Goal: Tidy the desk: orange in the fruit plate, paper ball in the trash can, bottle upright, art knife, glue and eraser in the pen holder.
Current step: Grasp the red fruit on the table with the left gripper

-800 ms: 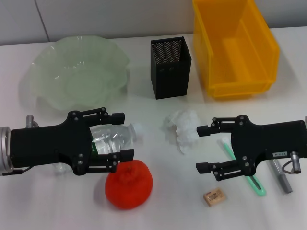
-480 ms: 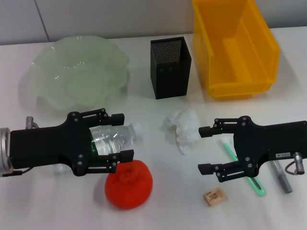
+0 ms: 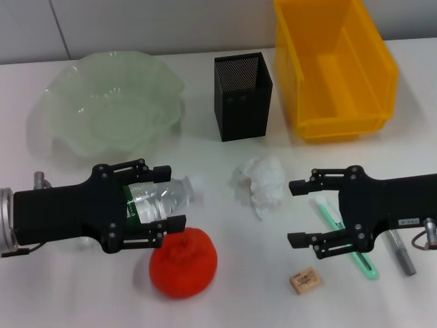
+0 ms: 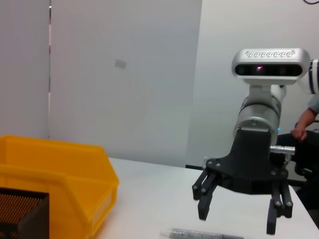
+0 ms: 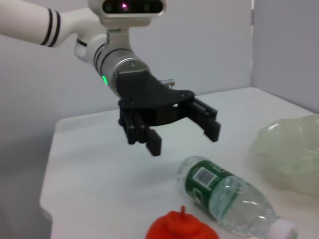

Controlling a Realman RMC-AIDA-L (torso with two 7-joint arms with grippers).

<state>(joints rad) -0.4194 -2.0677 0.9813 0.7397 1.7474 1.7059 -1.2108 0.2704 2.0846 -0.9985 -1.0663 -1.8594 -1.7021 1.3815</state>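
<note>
Left gripper (image 3: 166, 196) spread above the lying bottle (image 3: 158, 200), not touching (orange (image 3: 183, 260) just beside one finger). Open surface (image 3: 225, 287) ahead. Right gripper (image 3: 293, 212) spread, hovering; paper ball (image 3: 261, 183) near its tips, eraser (image 3: 304, 280) just beside.

White desk (image 3: 225, 301), pale grey panelled walls (image 4: 124, 74) with vertical seams, possibly a seated person (image 4: 305, 124) at the edge

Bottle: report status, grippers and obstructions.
Left gripper open, above lying bottle. Right gripper open, beside paper ball. Orange close to bottle's near side.
</note>
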